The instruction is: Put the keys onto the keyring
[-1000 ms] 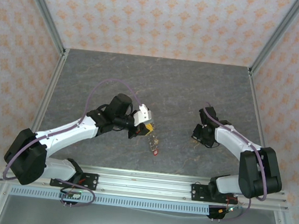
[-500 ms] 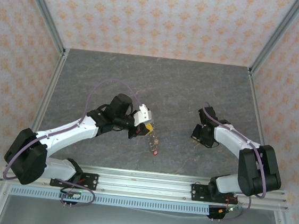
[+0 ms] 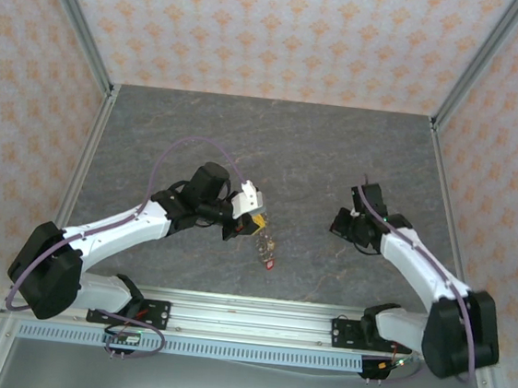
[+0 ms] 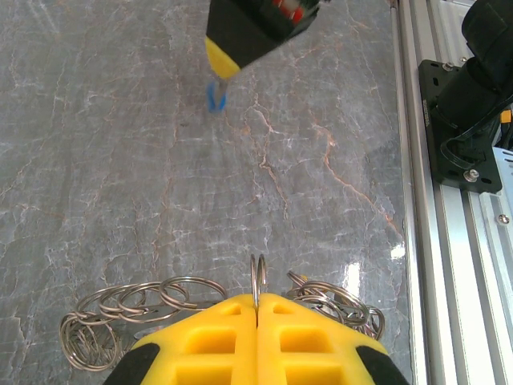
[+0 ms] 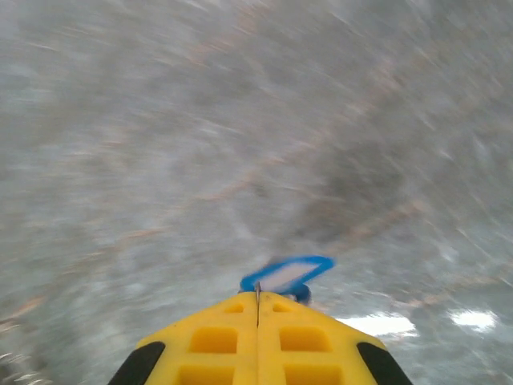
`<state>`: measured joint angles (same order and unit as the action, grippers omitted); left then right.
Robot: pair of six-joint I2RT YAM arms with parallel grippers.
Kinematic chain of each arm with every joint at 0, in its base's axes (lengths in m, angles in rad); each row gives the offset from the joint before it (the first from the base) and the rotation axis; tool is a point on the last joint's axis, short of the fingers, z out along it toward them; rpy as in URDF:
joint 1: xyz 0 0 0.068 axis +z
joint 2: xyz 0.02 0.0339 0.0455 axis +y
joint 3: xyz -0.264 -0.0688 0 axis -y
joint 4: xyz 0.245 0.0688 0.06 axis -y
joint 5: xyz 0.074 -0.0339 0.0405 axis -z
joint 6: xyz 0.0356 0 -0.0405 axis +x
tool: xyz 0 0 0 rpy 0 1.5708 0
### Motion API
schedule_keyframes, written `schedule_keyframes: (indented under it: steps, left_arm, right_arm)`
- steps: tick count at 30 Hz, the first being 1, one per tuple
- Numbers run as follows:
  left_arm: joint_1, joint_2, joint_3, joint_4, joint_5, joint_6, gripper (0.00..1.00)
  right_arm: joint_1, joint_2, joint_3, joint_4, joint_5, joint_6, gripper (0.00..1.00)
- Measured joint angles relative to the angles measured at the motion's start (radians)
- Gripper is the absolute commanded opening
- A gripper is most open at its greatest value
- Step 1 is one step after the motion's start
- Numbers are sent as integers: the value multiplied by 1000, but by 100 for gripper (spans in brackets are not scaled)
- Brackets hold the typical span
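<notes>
Since the earlier frame the right arm (image 3: pixel 416 263) has swung outward, its elbow now well to the right, while the right gripper (image 3: pixel 342 223) has shifted only slightly. The left arm and its load have not moved. The right wrist view is smeared, consistent with motion.

Gripper state: the left gripper (image 4: pixel 256 297) is clenched on one thin wire loop of the keyring (image 4: pixel 128 309), which stands on edge between its fingertips. The rest of the keyring spreads to either side, just below the fingers. The right gripper is clenched on the blue key (image 5: pixel 287 274), whose plastic head sticks out just beyond its fingertips. Seen from the left wrist, that key hangs under the right gripper's tip, well ahead of the left gripper and apart from the keyring. A small red key (image 3: pixel 271 265) appears to hang below the left gripper; we cannot confirm that it is threaded.

Step in hand, in our judgement: carrying the blue key across to the held loop. To do it well, the right gripper should present the key's hole square to the upright wire and approach slowly. The left grip must stay firm so the loop does not twist.

Materials: the keyring is a chain of small, shiny metal split rings, likely springy and apt to slip. The key head is a flat blue plastic rim around a paler centre. The fingers are yellow moulded plastic with square pockets. The table (image 4: pixel 120 144) is grey, veined and glossy.
</notes>
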<state>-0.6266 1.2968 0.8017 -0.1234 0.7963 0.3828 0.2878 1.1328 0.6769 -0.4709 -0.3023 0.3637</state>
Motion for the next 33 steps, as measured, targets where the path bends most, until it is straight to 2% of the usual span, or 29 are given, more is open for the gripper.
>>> schedule_keyframes:
  steps: [7, 12, 24, 30, 33]
  left_arm:
    - [0, 0, 0, 0, 0, -1, 0]
    - [0, 0, 0, 0, 0, -9, 0]
    - [0, 0, 0, 0, 9, -16, 0]
    - [0, 0, 0, 2, 14, -21, 0]
    - [0, -3, -7, 19, 14, -34, 0]
  right_arm:
    - [46, -250, -142, 215, -169, -134, 0]
    - [70, -349, -232, 320, -250, -222, 0]
    - [117, -416, -291, 473, -407, -472, 0]
    - [132, -418, -292, 518, -425, -548, 0]
    - [174, -422, -292, 524, -400, -594, 0]
